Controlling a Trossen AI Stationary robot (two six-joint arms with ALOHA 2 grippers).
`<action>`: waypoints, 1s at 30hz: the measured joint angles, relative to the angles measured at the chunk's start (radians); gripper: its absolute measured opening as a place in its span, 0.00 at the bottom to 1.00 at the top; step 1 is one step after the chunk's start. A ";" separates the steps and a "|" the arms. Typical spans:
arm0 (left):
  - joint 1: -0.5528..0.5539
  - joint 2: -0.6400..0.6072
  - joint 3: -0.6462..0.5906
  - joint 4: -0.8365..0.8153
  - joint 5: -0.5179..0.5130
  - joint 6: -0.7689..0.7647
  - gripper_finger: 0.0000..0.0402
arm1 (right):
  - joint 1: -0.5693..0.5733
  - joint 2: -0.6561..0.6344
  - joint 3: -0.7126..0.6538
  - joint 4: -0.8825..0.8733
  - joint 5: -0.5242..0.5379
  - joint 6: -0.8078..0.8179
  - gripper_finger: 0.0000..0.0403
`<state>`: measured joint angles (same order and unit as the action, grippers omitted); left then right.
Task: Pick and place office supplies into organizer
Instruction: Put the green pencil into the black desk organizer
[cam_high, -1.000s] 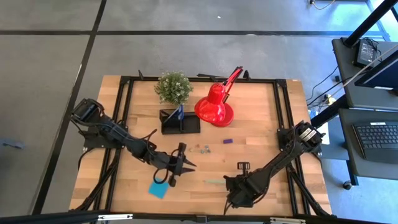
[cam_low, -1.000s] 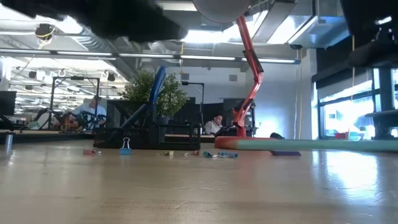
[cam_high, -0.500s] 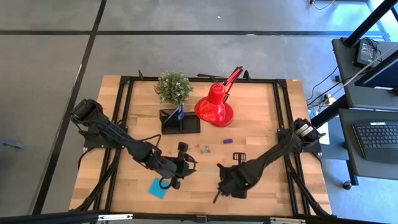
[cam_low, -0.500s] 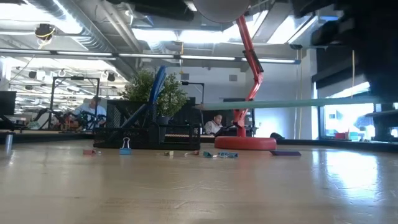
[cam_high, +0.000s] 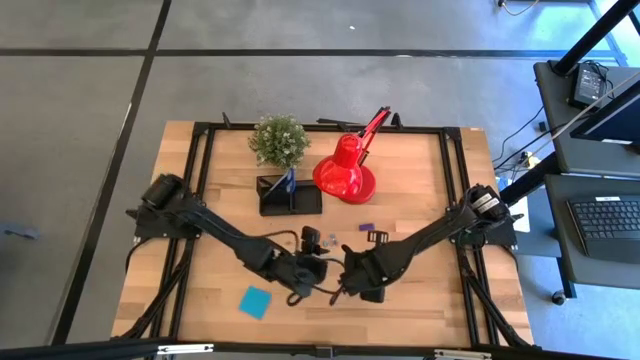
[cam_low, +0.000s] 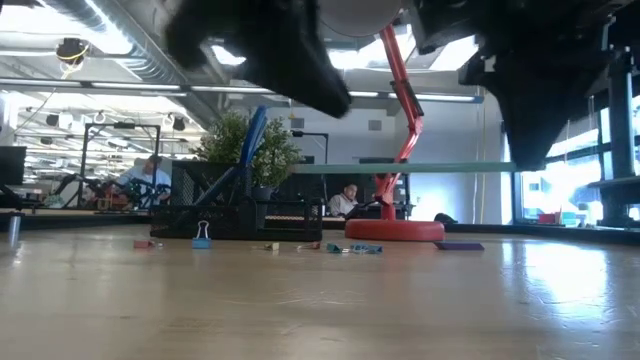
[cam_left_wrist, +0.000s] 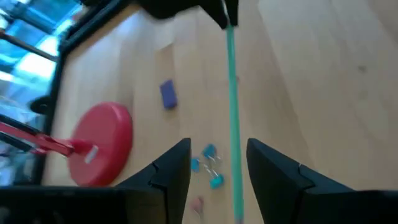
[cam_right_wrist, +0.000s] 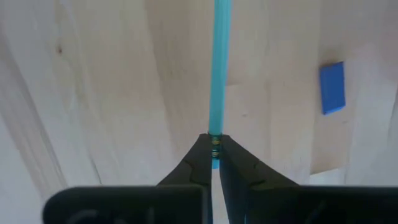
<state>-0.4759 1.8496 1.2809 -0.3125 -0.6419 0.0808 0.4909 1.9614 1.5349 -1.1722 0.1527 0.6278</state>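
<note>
A thin green pen (cam_low: 400, 168) hangs level above the table between both arms. My right gripper (cam_right_wrist: 215, 138), near the table's near middle (cam_high: 348, 280), is shut on one end of it. My left gripper (cam_left_wrist: 217, 149) is open just left of it (cam_high: 312, 268). Its fingers stand on either side of the pen's free part (cam_left_wrist: 234, 124) without touching it. The black organizer (cam_high: 290, 195) sits far of them, blue-handled scissors (cam_high: 290, 180) upright in it. A blue sticky pad (cam_high: 255, 302), a purple piece (cam_high: 366, 227) and tiny clips (cam_high: 328, 238) lie flat on the wood. My right gripper pinches the green pen near one end (cam_right_wrist: 216, 127) between its two fingertips. The fingers point down, nearly square to the pen, coming from the table's right. The pen is lifted clear and sticks out level toward the left gripper.
A red desk lamp (cam_high: 345, 170) and a small green potted plant (cam_high: 279, 140) stand at the far side beside the organizer. Black frame rails (cam_high: 195, 180) run along the table's edges. A blue clip (cam_low: 203, 236) lies in front of the organizer.
My right gripper has carried the green pen up off the table and toward the left and far side; the pen now hangs level in the air. My left arm has swung right from over the sticky pad until its open fingers straddle the pen.
</note>
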 joint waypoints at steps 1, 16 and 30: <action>-0.001 0.022 0.024 -0.007 -0.021 0.008 0.37 | -0.004 0.000 0.000 0.004 0.004 0.001 0.04; -0.061 0.121 0.114 -0.140 -0.201 -0.002 0.37 | -0.017 -0.001 0.000 0.010 0.067 0.016 0.05; -0.225 0.082 0.114 -0.268 -0.445 -0.053 0.37 | -0.049 -0.001 0.117 0.018 -0.011 -0.051 0.05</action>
<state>-0.7006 1.9313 1.3952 -0.5804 -1.0864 0.0280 0.4417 1.9602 1.6517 -1.1545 0.1419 0.5765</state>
